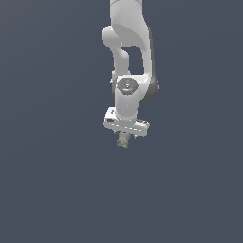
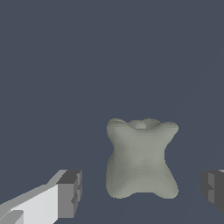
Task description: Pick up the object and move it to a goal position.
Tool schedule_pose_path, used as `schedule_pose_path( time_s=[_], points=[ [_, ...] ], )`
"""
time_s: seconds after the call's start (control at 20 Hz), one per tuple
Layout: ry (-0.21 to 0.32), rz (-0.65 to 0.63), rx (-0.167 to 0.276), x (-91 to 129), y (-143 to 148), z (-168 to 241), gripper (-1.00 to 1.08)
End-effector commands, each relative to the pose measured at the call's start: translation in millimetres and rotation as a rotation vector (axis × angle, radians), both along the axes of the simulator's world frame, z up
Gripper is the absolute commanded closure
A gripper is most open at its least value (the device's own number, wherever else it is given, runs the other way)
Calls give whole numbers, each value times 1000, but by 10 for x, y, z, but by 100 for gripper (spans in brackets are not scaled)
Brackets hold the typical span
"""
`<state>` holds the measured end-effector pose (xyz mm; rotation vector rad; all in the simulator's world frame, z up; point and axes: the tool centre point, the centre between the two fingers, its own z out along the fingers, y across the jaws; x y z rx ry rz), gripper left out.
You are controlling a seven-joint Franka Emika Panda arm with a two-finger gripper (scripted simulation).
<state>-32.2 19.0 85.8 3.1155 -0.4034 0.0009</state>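
Between two fingers (image 2: 70,194): one object (image 2: 140,159)

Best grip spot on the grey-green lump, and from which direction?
Probably the pinched waist of the lump, squeezed from its two flanks. Lobes flare above and below that narrowing, so pads should seat there and not slide. The gripper is open and straddles it, fingers apart from it on either side.

You see the arm (image 1: 128,52) as smooth white plastic with a soft sheen and a duller grey joint cap. The object (image 2: 141,159) looks matt, pale grey-green, its lumpy skin smooth like moulded clay. The gripper (image 2: 141,192) has matt dark grey pads (image 2: 70,192), ridged on their edges. The ground (image 1: 47,190) is flat, matt slate-blue.
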Motion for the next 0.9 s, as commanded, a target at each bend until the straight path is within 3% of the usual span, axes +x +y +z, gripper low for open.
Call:
schedule_pose_path(
  time_s=[0.0,0.6,0.65,0.85],
  points=[
    [1,-1,0,-6,-1,-76,-92],
    [1,-5,0,-9,0,-462,-92],
    [1,-5,0,-9,0,-462,108],
    [1,-5,0,-9,0,-462,108]
  ],
)
